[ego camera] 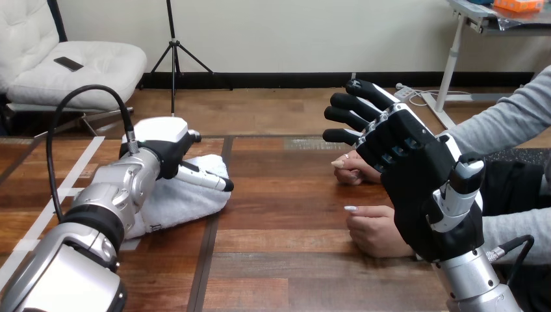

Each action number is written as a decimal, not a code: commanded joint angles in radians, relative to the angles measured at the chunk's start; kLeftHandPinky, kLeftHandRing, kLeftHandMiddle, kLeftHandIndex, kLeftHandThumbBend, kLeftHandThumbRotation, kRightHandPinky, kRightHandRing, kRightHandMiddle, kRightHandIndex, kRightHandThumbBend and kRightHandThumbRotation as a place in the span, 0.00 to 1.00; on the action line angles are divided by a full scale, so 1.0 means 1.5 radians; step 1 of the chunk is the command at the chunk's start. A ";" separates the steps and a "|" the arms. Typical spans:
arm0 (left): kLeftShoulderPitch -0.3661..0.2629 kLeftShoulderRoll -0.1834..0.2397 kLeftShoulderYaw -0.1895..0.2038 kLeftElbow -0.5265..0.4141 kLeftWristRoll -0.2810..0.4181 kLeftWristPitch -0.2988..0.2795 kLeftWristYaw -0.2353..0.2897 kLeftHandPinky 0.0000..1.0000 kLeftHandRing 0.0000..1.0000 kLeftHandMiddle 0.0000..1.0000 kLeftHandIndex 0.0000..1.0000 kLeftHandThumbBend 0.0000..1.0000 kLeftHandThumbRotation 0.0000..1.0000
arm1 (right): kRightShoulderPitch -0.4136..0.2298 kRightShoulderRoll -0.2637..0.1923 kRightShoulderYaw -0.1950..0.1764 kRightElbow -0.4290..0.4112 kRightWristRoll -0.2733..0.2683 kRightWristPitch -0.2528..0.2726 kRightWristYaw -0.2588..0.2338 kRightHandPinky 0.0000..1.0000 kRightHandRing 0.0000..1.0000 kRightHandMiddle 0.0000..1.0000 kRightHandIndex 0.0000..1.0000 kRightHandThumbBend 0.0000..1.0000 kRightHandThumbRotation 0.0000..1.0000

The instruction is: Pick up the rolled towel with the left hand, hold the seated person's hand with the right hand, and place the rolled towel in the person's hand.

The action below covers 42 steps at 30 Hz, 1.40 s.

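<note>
Where the towel lies: the rolled towel (185, 201) is seen on the left-centre of the table (286, 214), flat on the wood and under the left hand (166, 146).
Towel's look: white, soft and nubbly, rolled into a thick, loose bundle; a folded lip is shown along its near side, and its right end is rounded.
Left hand: it is laid on the towel's upper left part, white back shell upward, with the silver left arm (97, 208) covering the towel's left end.
Left hand's hold: whether the towel is grasped cannot be told from this angle.
Right hand (416, 175): it is raised at the right, palm toward the camera; its fingers (347, 117) are straight and spread, released, with nothing grasped.
Person's hands: the farther hand (354, 170) and the nearer hand (377, 231) are rested on the table at the right, both loosely curled. Both are partly covered by the right hand; contact cannot be told.
Edges: the table's far edge is seen just beyond the towel and the left hand. A dark seam between boards is crossed by the towel's right end. White tape (83, 161) is stuck on the wood at the far left.
Open room: a wide stretch of bare wood is left between the towel and the person's hands, and more is left toward the near edge.
</note>
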 commanded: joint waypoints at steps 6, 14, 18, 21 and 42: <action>-0.042 0.000 -0.003 -0.006 -0.012 -0.004 -0.023 0.94 0.93 0.95 0.92 1.00 0.73 | -0.041 -0.001 -0.008 -0.010 0.006 -0.013 -0.004 0.75 0.82 0.82 0.84 1.00 1.00; -0.040 -0.002 -0.006 -0.008 -0.011 -0.005 -0.024 0.95 0.93 0.95 0.92 1.00 0.68 | -0.042 0.000 -0.007 -0.011 0.009 -0.014 -0.002 0.75 0.82 0.83 0.84 1.00 1.00; -0.040 -0.002 -0.010 -0.008 -0.007 -0.006 -0.024 0.96 0.94 0.96 0.92 1.00 0.66 | -0.041 0.002 -0.007 -0.013 0.008 -0.014 -0.006 0.74 0.82 0.83 0.84 1.00 1.00; -0.039 -0.002 -0.014 -0.008 -0.003 -0.006 -0.021 0.96 0.94 0.96 0.92 1.00 0.66 | -0.041 0.004 -0.007 -0.014 0.004 -0.016 -0.011 0.73 0.81 0.82 0.83 1.00 1.00; -0.034 -0.005 -0.058 -0.007 0.025 0.002 -0.009 1.00 0.99 1.00 0.98 1.00 0.66 | -0.035 -0.001 -0.003 -0.031 0.006 -0.013 -0.018 0.70 0.81 0.82 0.83 1.00 1.00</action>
